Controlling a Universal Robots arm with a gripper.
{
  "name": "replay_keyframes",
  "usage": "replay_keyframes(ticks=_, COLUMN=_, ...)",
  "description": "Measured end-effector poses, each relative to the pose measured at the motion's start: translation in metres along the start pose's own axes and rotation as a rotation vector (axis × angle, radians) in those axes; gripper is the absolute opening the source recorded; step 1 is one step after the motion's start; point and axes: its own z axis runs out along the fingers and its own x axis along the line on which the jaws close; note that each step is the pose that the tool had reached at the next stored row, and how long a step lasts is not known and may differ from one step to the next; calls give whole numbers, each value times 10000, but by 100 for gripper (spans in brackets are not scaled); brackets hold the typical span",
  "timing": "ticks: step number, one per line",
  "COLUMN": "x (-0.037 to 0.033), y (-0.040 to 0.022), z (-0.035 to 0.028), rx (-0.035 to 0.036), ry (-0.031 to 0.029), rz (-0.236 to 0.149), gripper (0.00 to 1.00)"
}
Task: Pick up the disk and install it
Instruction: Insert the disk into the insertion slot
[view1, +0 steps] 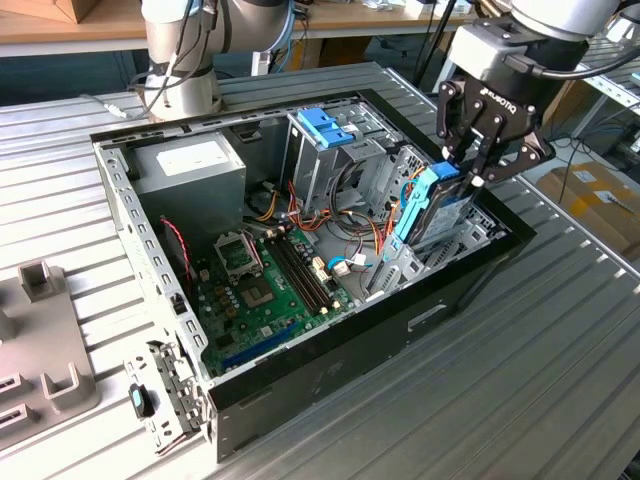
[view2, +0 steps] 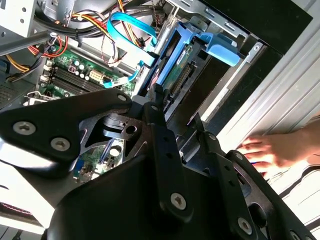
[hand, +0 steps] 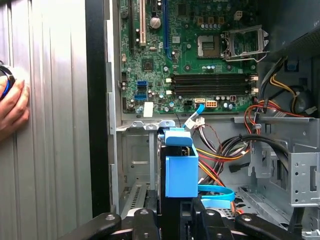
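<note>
**Exterior view.** The black two-fingered claw (view1: 478, 168) is clamped on the upper edge of the flat grey-metal disk (view1: 440, 210), which is framed by a light-blue plastic rail. The disk hangs directly beneath the claw, tilted on edge. Its lower end sits within the open black metal computer case (view1: 330, 375).

**Second wrist view.** The fingers (view2: 159, 115) flank the disk (view2: 182, 75). The green motherboard (view2: 80, 75) lies beyond the fingertips. A person's hand (view2: 272, 147) rests on the ribbed grey table (view2: 280, 95), outside the case wall.

**First wrist view.** The disk (hand: 181, 170) stands between the fingers. The motherboard (hand: 200, 65) lies ahead of the claw and the hand (hand: 12, 107) well aside.
</note>
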Motion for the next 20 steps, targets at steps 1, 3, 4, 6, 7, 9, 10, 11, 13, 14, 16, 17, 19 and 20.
replay_keyframes(ticks=1, x=0, y=0, z=18, rx=0, ry=4, rz=0, gripper=35)
replay_keyframes(ticks=3, x=-1, y=1, z=63, rx=-1, ry=5, rz=0, gripper=35)
replay_keyframes(ticks=4, x=-1, y=1, z=85, rx=0, ry=5, rz=0, gripper=35)
replay_keyframes(ticks=6, x=-2, y=2, z=122, rx=0, ry=6, rz=0, gripper=35)
replay_keyframes(ticks=7, x=-2, y=2, z=141, rx=0, ry=5, rz=0, gripper=35)
replay_keyframes(ticks=9, x=-3, y=3, z=185, rx=0, ry=7, rz=0, gripper=35)
replay_keyframes(ticks=10, x=-4, y=4, z=221, rx=0, ry=6, rz=0, gripper=35)
replay_keyframes(ticks=11, x=-4, y=4, z=246, rx=0, ry=6, rz=0, gripper=35)
replay_keyframes(ticks=13, x=-5, y=4, z=292, rx=0, ry=7, rz=0, gripper=35)
replay_keyframes(ticks=14, x=-5, y=5, z=313, rx=0, ry=7, rz=0, gripper=35)
replay_keyframes(ticks=16, x=-6, y=6, z=374, rx=0, ry=8, rz=0, gripper=35)
replay_keyframes(ticks=17, x=-6, y=6, z=397, rx=0, ry=8, rz=0, gripper=35)
replay_keyframes(ticks=19, x=-7, y=6, z=412, rx=0, ry=12, rz=0, gripper=35)
replay_keyframes(ticks=20, x=-6, y=7, z=419, rx=0, ry=10, rz=0, gripper=35)
